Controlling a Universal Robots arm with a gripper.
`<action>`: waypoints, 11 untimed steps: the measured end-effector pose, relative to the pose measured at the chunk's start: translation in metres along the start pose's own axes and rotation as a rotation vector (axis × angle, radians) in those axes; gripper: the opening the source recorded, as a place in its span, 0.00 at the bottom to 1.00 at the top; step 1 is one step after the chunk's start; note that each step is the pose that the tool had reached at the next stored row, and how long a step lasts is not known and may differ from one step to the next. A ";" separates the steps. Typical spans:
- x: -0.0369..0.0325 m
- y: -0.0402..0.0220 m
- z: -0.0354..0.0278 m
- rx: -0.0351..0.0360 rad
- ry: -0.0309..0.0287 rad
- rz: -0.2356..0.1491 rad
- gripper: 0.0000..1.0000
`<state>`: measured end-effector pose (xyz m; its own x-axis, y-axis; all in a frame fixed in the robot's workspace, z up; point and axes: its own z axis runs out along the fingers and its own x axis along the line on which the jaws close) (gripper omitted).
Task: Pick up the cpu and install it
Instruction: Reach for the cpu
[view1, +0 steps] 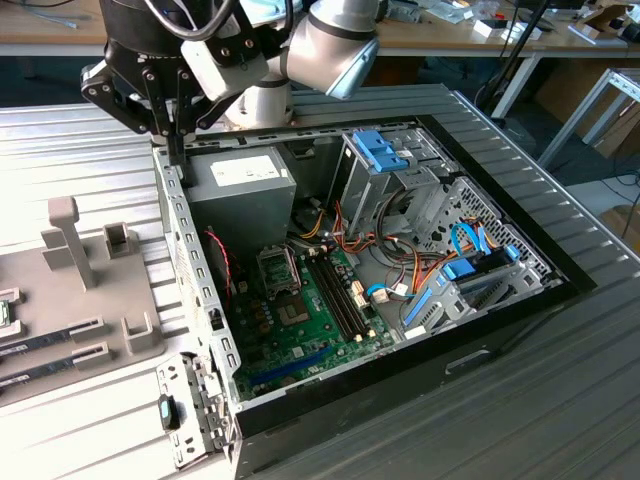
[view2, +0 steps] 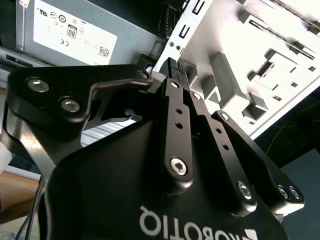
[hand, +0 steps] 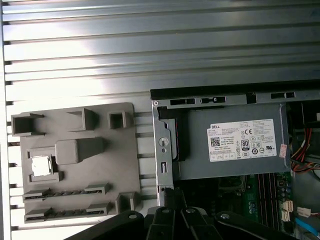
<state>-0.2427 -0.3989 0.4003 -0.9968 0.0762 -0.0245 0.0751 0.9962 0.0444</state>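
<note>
In the upper left of the exterior view, the pincer (view1: 178, 150) hangs empty, fingers pressed together, over the wall of the open computer case (view1: 190, 260). The cpu (hand: 41, 165) lies in a recess of the grey tray (hand: 126, 155) on the counter (hand: 150, 50).

grey arm (view1: 330, 45) high in the exterior view, black fingers (view1: 178, 135) tight together, tips straight down

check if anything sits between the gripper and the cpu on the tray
Nothing covers the cpu; it lies bare in its recess on the grey tray. The gripper hangs by the case's side wall, and a raised block on the tray stands between that wall and the cpu. A low sideways path looks blocked; from above, free.
</note>
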 end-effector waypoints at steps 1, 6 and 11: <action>0.0005 0.0000 0.0000 0.0000 0.0000 0.000 0.10; 0.0026 -0.0002 -0.0001 0.0001 0.0000 0.000 0.10; 0.0046 -0.0004 -0.0001 0.0000 0.0000 0.000 0.10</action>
<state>-0.2474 -0.3989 0.4003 -0.9968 0.0762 -0.0245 0.0751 0.9962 0.0444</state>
